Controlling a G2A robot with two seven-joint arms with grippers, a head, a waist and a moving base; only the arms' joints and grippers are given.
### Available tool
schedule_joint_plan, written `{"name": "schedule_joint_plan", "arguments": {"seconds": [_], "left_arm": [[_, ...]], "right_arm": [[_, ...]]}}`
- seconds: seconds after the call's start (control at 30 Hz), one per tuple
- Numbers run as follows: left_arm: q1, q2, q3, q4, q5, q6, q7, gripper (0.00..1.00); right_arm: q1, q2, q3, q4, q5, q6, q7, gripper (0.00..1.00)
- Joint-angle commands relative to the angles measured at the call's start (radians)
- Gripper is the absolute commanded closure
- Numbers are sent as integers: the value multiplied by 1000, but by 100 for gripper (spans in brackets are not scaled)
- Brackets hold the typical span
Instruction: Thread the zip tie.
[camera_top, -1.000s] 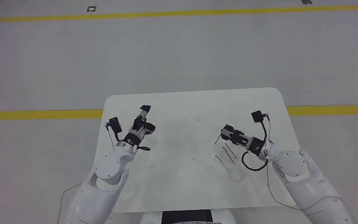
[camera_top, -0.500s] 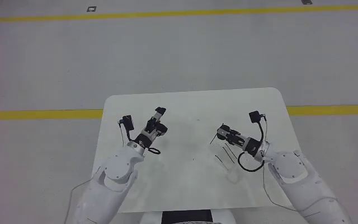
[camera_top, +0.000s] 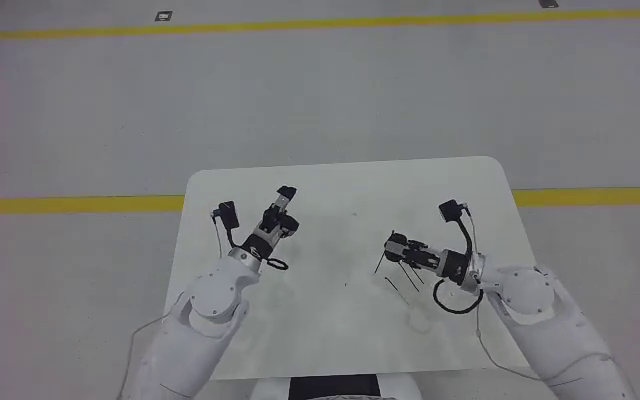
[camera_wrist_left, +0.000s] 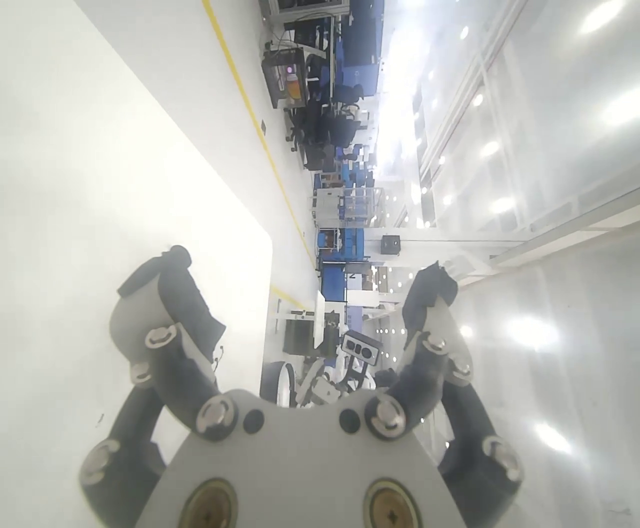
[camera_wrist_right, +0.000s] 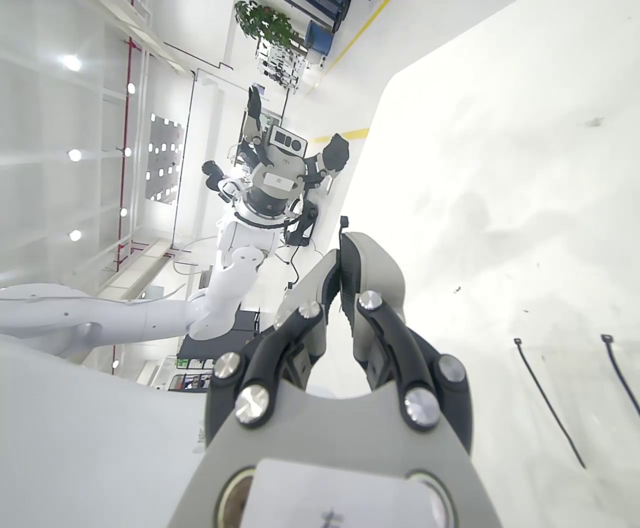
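Black zip tie, mostly hidden, sits pinched in the right gripper — the left gripper gapes wide, empty.

A white table with rounded corners has a plain, lightly scuffed top. On its right half, a black zip tie lies flat and straight. A second zip tie lies just beside it, roughly parallel and not touching. A few small dark specks dot the surface nearby.
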Motion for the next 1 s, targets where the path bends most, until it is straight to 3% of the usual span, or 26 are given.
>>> {"name": "schedule_joint_plan", "arguments": {"seconds": [0.0,0.13,0.27,0.57,0.87,0.97], "left_arm": [[0,0,0,0,0,0,0,0],[0,0,1,1,-1,0,0,0],[-23,-6,43,16,-12,17,-30,0],[-159,-40,203,106,-18,50,-76,0],[-159,-40,202,106,-18,45,-73,0],[-146,-39,206,106,-29,-16,-108,0]], "right_arm": [[0,0,0,0,0,0,0,100],[-4,-4,-7,-1,-22,0,-57,100],[-17,-9,-9,-5,-40,0,-133,100],[-48,-17,15,5,-43,0,-226,100],[-48,-17,15,5,-43,0,-226,100],[-48,-24,0,22,7,0,-259,100]]}}
